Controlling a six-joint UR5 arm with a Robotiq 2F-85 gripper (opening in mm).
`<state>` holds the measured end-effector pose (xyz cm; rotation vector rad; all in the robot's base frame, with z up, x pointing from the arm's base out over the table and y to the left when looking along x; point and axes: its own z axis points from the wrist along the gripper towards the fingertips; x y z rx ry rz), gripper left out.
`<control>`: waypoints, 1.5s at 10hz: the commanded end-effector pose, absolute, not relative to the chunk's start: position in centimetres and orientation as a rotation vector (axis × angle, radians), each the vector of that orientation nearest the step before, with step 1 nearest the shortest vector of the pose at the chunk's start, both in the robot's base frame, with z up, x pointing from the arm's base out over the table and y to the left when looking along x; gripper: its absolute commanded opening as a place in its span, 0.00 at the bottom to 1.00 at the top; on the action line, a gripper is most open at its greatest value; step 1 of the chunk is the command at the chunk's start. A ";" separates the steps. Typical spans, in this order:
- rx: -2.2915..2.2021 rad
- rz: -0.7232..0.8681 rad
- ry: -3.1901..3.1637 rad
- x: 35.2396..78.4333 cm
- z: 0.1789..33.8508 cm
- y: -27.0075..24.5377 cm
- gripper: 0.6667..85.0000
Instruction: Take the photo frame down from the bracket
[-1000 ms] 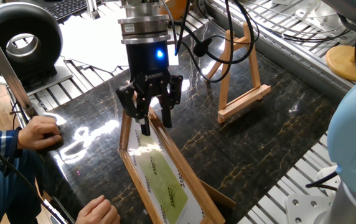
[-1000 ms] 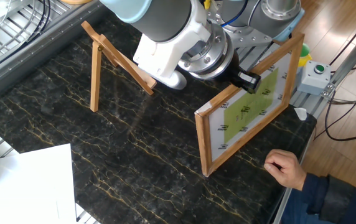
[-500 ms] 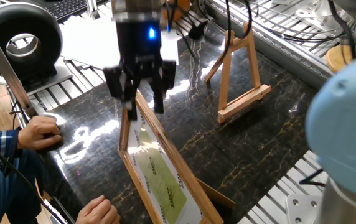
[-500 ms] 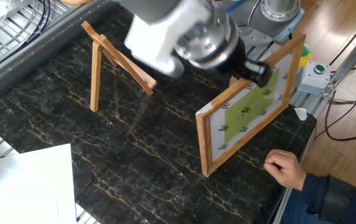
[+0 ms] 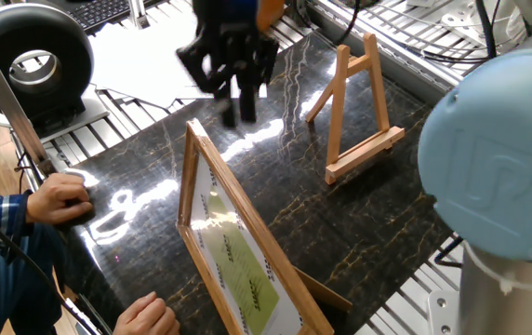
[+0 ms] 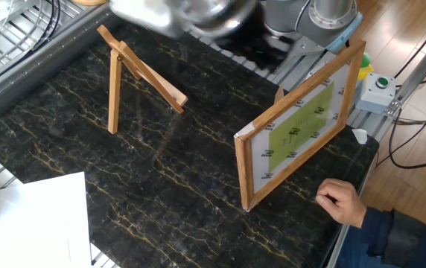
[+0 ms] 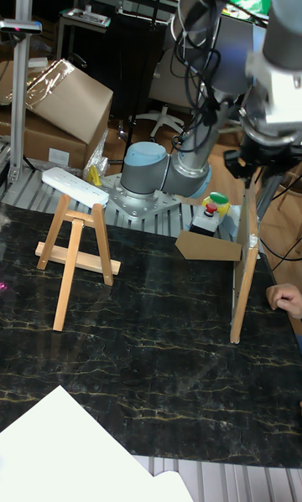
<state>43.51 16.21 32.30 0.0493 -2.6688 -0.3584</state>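
The photo frame [image 5: 236, 256] [image 6: 299, 128] stands upright on the dark marble table [image 6: 161, 186] with nothing gripping it. A brown back prop [image 7: 205, 246] leans behind it, and in the tall fixed view the photo frame [image 7: 245, 255] shows edge-on. The bracket [image 5: 359, 104] [image 6: 126, 73] [image 7: 75, 252], a small wooden easel, stands empty well apart from the frame. My gripper [image 5: 233, 100] is blurred, up above the frame's top corner, nearly closed and holding nothing. In the tall view the gripper [image 7: 256, 163] hangs just over the frame's top edge.
A person's hands [image 5: 61, 198] [image 6: 341, 201] rest at the table edge close to the frame. A white paper sheet [image 6: 34, 223] lies at one corner. A black round device [image 5: 33, 56] and a stop button box [image 6: 379, 83] sit off the table.
The gripper has let go of the frame's top edge and risen up and away from it. The frame stays standing where it was. The hands have not moved.
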 end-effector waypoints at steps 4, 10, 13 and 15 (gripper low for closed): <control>-0.004 -0.062 -3.044 51.2 31.5 5.4 0.01; 0.049 0.007 -3.205 52.4 31.1 0.9 0.01; 0.073 -0.002 -3.208 51.9 30.6 0.5 0.01; 0.085 -0.007 -3.195 51.6 30.6 0.6 0.01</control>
